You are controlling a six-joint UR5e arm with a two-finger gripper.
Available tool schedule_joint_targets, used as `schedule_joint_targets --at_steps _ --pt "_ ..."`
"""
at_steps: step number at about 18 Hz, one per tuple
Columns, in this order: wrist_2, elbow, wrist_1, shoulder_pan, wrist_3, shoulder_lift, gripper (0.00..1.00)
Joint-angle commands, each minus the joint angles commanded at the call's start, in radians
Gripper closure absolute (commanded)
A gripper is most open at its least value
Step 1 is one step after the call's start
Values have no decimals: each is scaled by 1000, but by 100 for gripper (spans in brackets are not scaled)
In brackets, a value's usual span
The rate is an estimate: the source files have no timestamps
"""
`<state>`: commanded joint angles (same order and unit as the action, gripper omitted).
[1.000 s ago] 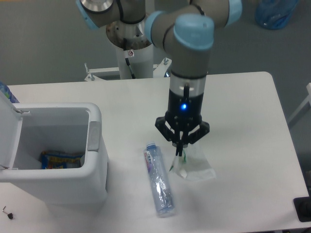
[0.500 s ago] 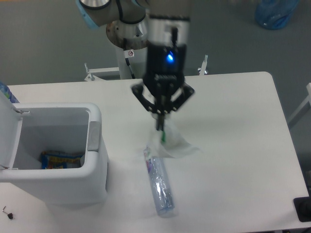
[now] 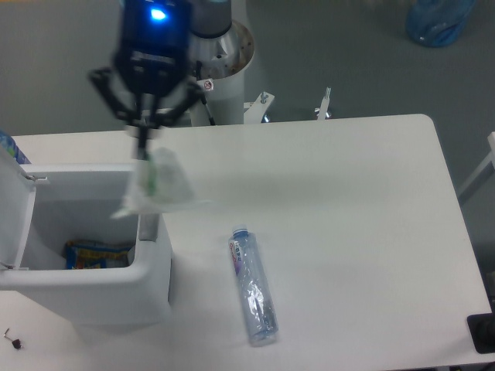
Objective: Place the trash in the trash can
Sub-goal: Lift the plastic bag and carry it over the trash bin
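Note:
My gripper (image 3: 144,144) is shut on the crumpled whitish plastic wrapper (image 3: 157,187), which has a green bit and dangles in the air over the right rim of the trash can (image 3: 85,297). The can is a white boxy bin with its lid (image 3: 14,202) swung open on the left and a grey tab (image 3: 148,219) on the right rim. The other piece of trash, a crushed clear bottle (image 3: 252,285) with a bluish-purple label, lies flat on the white table to the right of the can, cap end toward the back.
A blue-and-yellow snack packet (image 3: 97,254) lies inside the can. The arm's base (image 3: 220,58) stands behind the table's back edge. A blue bag (image 3: 438,21) sits on the floor at the far right. A black item (image 3: 483,332) shows at the right edge.
The gripper has lifted the wrapper off the table and carried it left and toward the back, from beside the bottle to above the can's right rim. The bottle has not moved.

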<state>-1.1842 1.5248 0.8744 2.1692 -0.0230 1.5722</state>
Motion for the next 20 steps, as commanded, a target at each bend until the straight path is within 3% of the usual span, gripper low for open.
schedule_joint_targets --at_steps 3,7,9,10,12,15,17,20 --pt "0 9 0 -52 -2 38 100" --pt "0 15 0 -63 -2 68 100" --pt "0 18 2 -65 2 80 95" --pt "0 23 0 -65 0 81 90" --pt "-5 26 -8 -65 -9 86 51" --pt "-11 26 -6 -55 -95 91 16" --pt "-12 23 -2 -49 -101 92 8" --pt "-12 23 -2 -25 -101 94 5"
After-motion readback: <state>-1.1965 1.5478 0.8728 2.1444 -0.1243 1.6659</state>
